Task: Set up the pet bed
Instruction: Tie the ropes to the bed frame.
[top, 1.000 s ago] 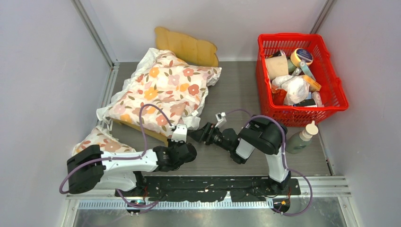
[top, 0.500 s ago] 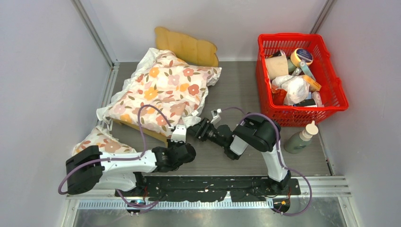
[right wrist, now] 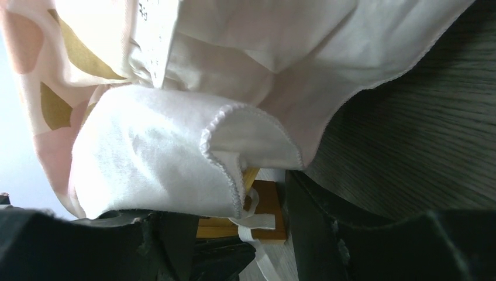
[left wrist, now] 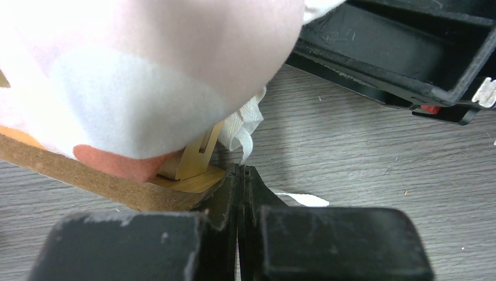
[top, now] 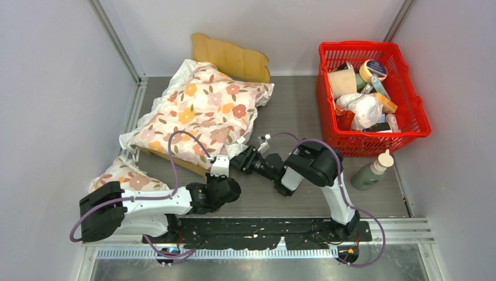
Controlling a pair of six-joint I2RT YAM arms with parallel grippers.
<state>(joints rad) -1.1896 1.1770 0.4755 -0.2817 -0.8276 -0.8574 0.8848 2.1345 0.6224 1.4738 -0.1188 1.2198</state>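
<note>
Readable text, all three views: none that I can make out.
1. Tag (right wrist: 153, 35) sewn on the cushion (right wrist: 175, 158), right wrist view: printed, but too blurred to read.
2. Packs (top: 365, 111) in the basket (top: 374, 145), top view: labels too small to read.

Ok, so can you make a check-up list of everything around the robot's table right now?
Surface: grey wood-grain table, no spills seen.
Job's things: pet bed at back left, mostly hidden under the floral cushion; its headboard and one side rail show.
Clutter: red basket full of odds and ends; bottle in front of it; small floral cushion at near left.
Grippers: left gripper shut on a thin white strap, at the bed's corner; right gripper jaws apart, the cushion's white hem between them.
Cables: purple cables loop off both arms; no snag seen.
Surroundings: plain walls with metal posts.
</note>
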